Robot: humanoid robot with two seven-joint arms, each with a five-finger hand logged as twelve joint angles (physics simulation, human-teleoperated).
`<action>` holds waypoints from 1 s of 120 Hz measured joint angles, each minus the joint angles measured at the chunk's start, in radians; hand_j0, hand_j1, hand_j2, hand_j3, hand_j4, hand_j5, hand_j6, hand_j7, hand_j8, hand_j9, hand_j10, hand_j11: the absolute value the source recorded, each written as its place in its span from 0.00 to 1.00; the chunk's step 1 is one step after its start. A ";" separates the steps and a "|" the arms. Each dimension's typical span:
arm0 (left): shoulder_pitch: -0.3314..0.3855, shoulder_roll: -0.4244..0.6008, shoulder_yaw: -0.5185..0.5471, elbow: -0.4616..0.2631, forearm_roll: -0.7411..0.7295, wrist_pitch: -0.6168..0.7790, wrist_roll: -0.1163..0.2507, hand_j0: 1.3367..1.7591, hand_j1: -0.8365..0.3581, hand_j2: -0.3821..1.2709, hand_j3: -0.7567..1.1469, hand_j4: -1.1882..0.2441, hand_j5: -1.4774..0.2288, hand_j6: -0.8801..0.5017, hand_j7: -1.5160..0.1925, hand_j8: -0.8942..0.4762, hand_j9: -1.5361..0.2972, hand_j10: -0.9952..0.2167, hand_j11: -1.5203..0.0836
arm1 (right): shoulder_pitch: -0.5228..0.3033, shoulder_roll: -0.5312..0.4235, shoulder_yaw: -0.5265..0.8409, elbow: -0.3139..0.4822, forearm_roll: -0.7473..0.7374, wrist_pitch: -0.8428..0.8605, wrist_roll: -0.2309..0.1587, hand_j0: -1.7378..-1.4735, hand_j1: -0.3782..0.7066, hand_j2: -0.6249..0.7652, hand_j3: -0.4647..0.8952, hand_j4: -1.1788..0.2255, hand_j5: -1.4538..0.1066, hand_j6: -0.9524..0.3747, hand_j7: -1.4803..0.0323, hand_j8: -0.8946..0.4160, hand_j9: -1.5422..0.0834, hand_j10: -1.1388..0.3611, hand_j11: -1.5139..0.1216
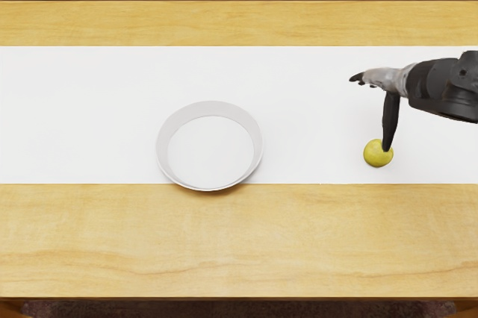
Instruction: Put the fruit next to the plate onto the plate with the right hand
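Note:
A small yellow-green fruit [378,154] lies on the white runner, well to the right of the white plate [170,130]. My right hand [382,101] comes in from the right edge and hovers just above the fruit. Its fingers are spread: one dark finger [389,122] points straight down and its tip touches the top of the fruit, another finger [358,78] sticks out to the left. Nothing is grasped. The plate holds nothing. The left arm does not show.
A white runner [89,109] crosses the wooden table [224,243] from left to right. The table's far edge meets a brown wall at the top.

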 joint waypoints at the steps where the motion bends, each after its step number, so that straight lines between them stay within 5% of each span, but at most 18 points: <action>1: 0.000 0.000 0.000 0.000 0.000 0.000 0.000 0.76 0.99 0.23 0.40 0.83 0.87 0.64 0.89 0.65 0.84 0.82 0.95 | -0.003 -0.001 -0.001 0.008 -0.001 -0.009 -0.002 0.30 0.05 0.45 0.34 0.82 0.91 0.70 0.96 0.66 0.93 0.74 0.91; 21: 0.000 0.000 0.000 0.000 0.000 0.000 0.000 0.76 0.99 0.23 0.40 0.83 0.87 0.64 0.89 0.65 0.84 0.82 0.95 | -0.039 -0.036 -0.023 0.121 -0.011 -0.095 -0.024 0.30 0.05 0.45 0.34 0.82 0.91 0.70 0.96 0.66 0.93 0.74 0.91; 60: 0.000 0.000 0.000 0.000 0.000 0.000 0.000 0.76 0.99 0.23 0.40 0.83 0.87 0.64 0.89 0.65 0.84 0.82 0.95 | -0.073 0.031 -0.104 0.168 -0.082 -0.342 -0.072 0.30 0.06 0.45 0.34 0.82 0.91 0.69 0.95 0.66 0.92 0.74 0.90; 120: 0.000 0.000 0.000 0.000 0.000 0.000 0.000 0.76 0.99 0.23 0.40 0.83 0.87 0.64 0.89 0.65 0.84 0.82 0.95 | -0.113 0.074 -0.154 0.172 -0.120 -0.480 -0.113 0.30 0.34 0.41 0.34 0.64 0.70 0.50 0.74 0.47 0.72 0.57 0.70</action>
